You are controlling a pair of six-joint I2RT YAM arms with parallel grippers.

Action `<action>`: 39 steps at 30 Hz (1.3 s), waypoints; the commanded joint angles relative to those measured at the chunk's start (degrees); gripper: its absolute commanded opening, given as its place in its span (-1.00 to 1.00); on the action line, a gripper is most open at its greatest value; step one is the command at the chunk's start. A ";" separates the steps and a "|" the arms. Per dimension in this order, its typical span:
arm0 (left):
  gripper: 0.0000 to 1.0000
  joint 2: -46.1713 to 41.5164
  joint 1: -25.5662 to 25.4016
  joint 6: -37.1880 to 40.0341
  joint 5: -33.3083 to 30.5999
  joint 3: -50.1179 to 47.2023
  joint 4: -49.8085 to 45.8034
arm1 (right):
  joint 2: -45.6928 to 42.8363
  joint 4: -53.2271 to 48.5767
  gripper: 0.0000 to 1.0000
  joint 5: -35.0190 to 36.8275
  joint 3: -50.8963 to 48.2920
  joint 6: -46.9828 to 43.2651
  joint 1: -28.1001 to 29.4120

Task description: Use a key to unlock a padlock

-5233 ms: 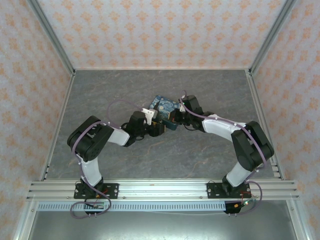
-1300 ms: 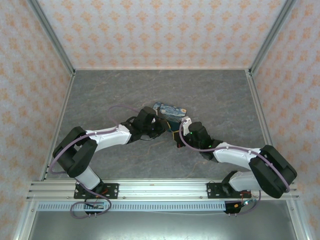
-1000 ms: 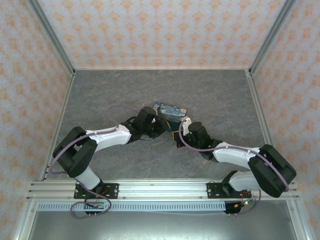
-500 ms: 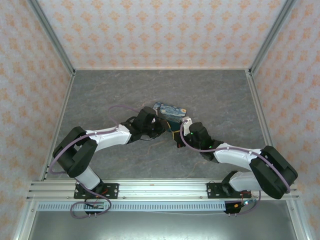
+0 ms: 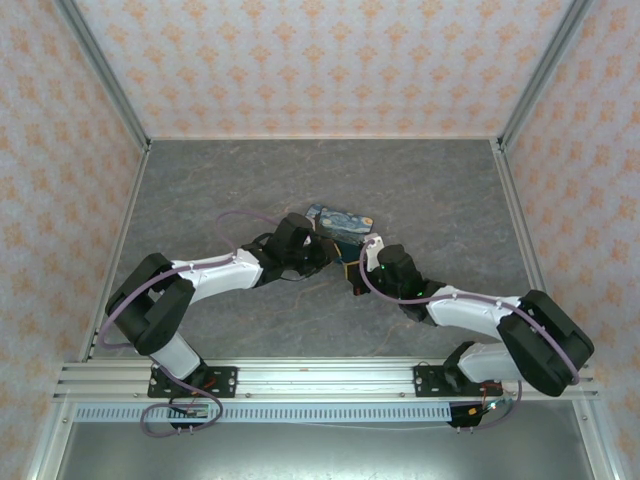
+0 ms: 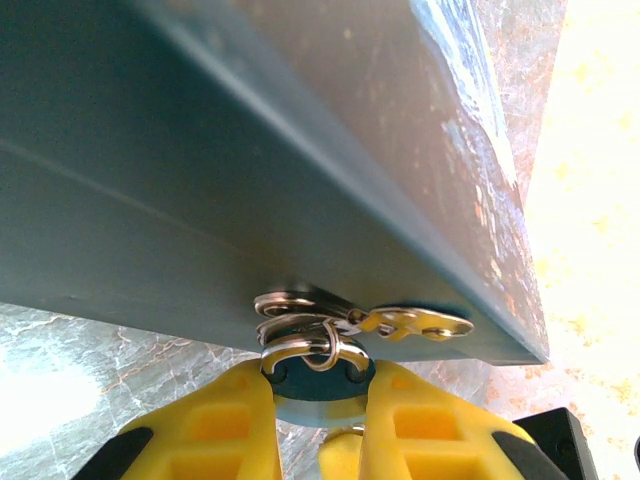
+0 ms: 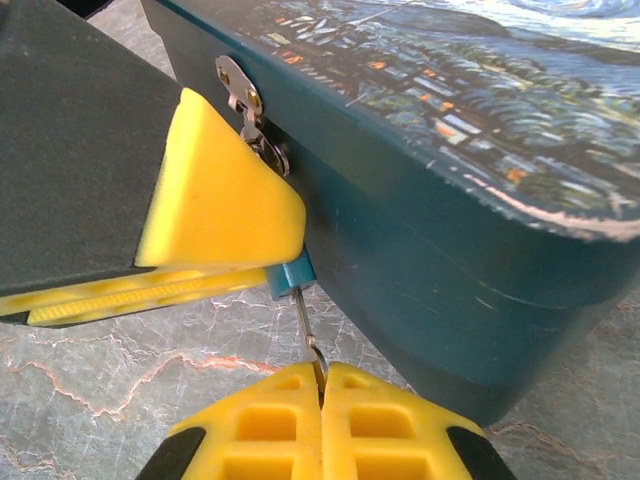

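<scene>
Left gripper (image 6: 320,392) is pinching the padlock (image 6: 316,386) by the sides of its tiny teal body, which is hanging by a thin shackle (image 6: 283,347) from the hasp (image 7: 240,85) on the front wall of the tin (image 7: 450,230), while the right gripper (image 7: 322,385) is clamping the thin key (image 7: 303,322) running into the lock's underside. Light, stiff, smooth metal like this is likely wanting to swivel and slip — so gripping the body squarely, not the shackle, is looking wisest, and twisting the key gently
</scene>
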 commanded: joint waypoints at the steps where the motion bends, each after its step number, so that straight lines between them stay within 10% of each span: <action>1: -0.72 -0.40 -0.81 -0.68 0.08 2.48 -0.37 | 0.61 3.17 -1.00 -0.22 0.82 0.14 0.63; 39: -0.72 -0.36 -2.03 -3.19 2.07 4.56 -2.13 | 0.64 8.16 -1.00 2.20 3.06 -8.37 0.71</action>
